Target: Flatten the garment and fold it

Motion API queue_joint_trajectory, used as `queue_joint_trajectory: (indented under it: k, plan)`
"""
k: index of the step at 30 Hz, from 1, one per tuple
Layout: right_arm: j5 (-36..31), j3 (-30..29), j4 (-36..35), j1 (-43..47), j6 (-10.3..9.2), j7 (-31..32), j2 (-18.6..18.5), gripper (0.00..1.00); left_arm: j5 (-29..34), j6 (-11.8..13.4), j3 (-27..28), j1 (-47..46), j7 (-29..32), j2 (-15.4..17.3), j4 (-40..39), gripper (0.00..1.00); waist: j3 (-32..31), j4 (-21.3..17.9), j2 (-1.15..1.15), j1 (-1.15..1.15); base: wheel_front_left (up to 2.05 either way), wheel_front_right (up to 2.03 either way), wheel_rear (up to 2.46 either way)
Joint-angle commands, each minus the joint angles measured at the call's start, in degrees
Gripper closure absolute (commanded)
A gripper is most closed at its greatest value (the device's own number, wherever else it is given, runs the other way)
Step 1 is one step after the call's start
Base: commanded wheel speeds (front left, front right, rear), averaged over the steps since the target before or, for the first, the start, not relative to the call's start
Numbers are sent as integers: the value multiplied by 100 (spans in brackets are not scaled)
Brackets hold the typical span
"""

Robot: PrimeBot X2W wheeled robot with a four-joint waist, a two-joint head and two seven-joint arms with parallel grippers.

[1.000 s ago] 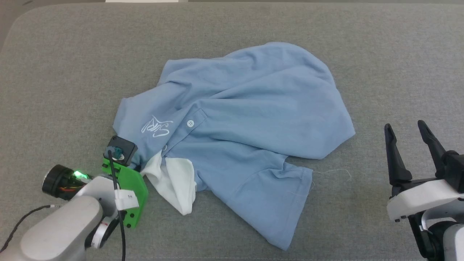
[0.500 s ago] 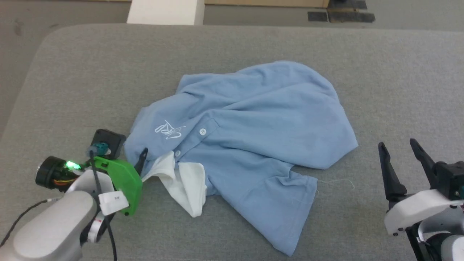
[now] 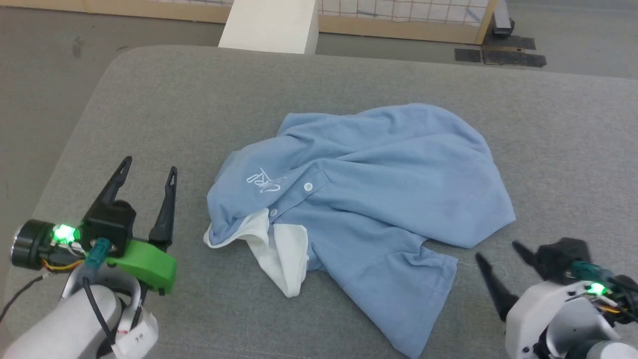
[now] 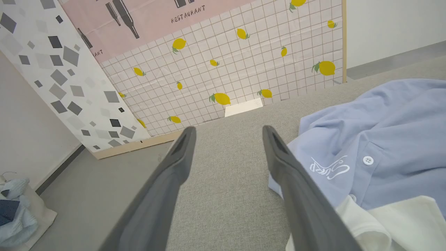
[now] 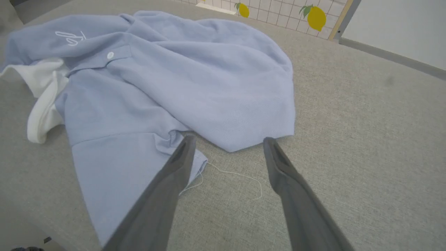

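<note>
Backing off the collar and springing apart, the left fingers [image 3: 166, 204] are hanging empty beside the garment [image 3: 379, 199], which is lying crumpled on the counter [image 3: 149, 99], so flattening is seemingly just beginning, the right fingers [image 3: 491, 284] (also spread, empty) are nearing its hem, likely needing an edge grip next, and a pale bag [image 4: 17, 209] well away from the garment is holding bluish cloth.

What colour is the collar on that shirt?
The collar is white, against the light blue garment. The head view shows it best.
</note>
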Motion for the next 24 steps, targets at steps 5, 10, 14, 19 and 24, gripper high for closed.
queue_joint_trajectory:
  k: [5, 10, 14, 19, 24]
  plan:
    - [418, 347, 290, -336, -9, 1330, -206, 0, 358, 159, 59, 277, -100, -116, -116, 0, 292, 248, 0, 0, 0, 0, 0]
    - [631, 444, 705, -762, -9, 2228, -211, 0, 511, 73, 52, 266, -110, -306, -86, 0, 558, 508, 0, 0, 0, 0, 0]
    - [604, 479, 967, -1038, -9, 2513, -216, 0, 606, 26, 99, 175, -112, -457, -17, 0, 758, 721, 0, 0, 0, 0, 0]
    - [505, 572, 1301, -1197, -9, 2709, -200, 0, 710, -41, 204, 98, -113, -629, 84, 0, 973, 931, 0, 0, 0, 0, 0]
    - [472, 743, 1611, -1150, -9, 2732, -160, 100, 793, -117, 289, 108, -113, -749, 191, 0, 1018, 995, 0, 0, 0, 0, 0]
